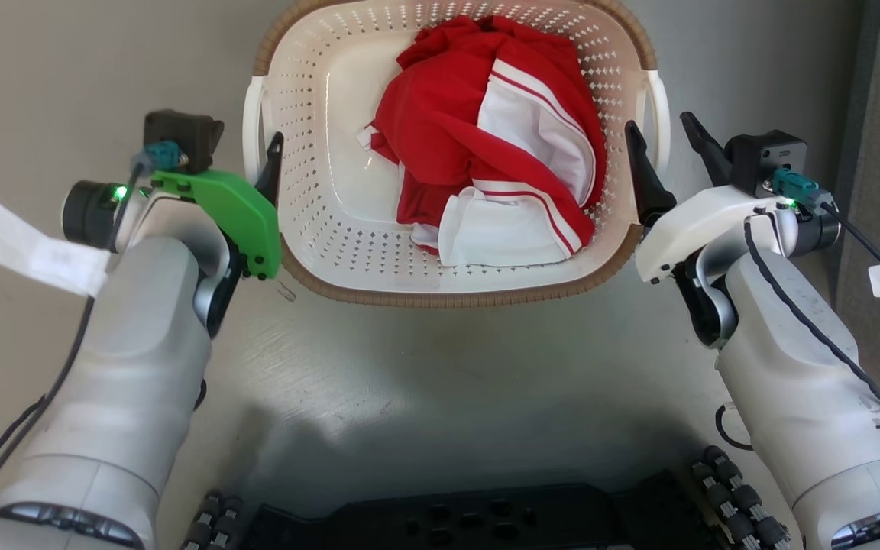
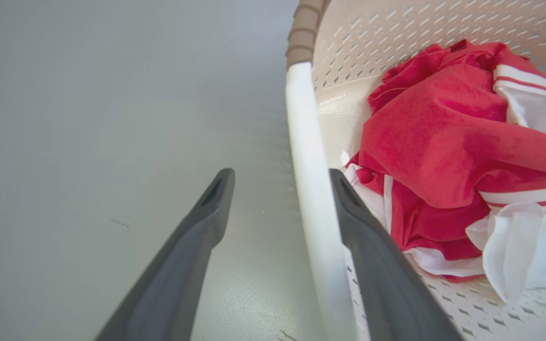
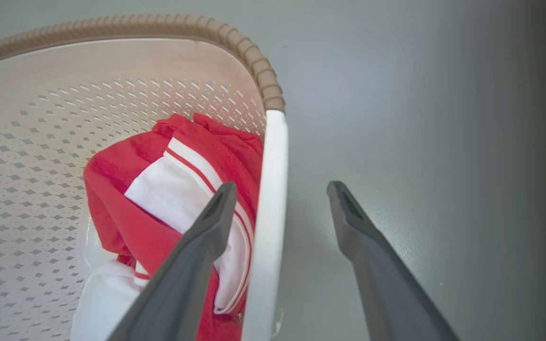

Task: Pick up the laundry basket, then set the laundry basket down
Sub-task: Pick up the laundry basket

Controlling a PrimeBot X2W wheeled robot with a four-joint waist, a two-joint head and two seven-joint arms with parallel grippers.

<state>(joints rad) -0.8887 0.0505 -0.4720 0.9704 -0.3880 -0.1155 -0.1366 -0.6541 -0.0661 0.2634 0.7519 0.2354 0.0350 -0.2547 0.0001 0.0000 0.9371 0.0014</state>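
L pincer [image 1: 257, 153] is open, jaws spread wide either side of the white plastic L handle [image 1: 251, 114] of the cream-white perforated plastic laundry basket [image 1: 333, 214] w/ brown woven-look rim. In the L wrist view the L pincer [image 2: 280, 175] has the L handle [image 2: 308, 156] running up between its two dark fingers: inner finger sits inside the laundry basket [image 2: 377, 28] close against the handle (touching or not, can't tell), outer finger hangs apart from it over the pale grey floor [image 2: 88, 118]. R pincer [image 1: 658, 122] is open the same way, astride the white plastic R handle [image 1: 660, 99]. In the R wrist view the R pincer [image 3: 281, 185] has the R handle [image 3: 270, 199] between its tips, nearer the inner finger, w/ a clear gap to the outer one; neither pincer grips anything. So the laundry basket [image 3: 40, 142] sits between the two pincers, ahead of both forearms, on the floor [image 1: 440, 367]. Inside it, just inboard of the R pincer's inner finger and further in from the L one, lies a crumpled red fabric garment w/ white panels & stripes [image 1: 486, 137], seen also from the L wrist [image 2: 443, 132] and R wrist [image 3: 159, 189].
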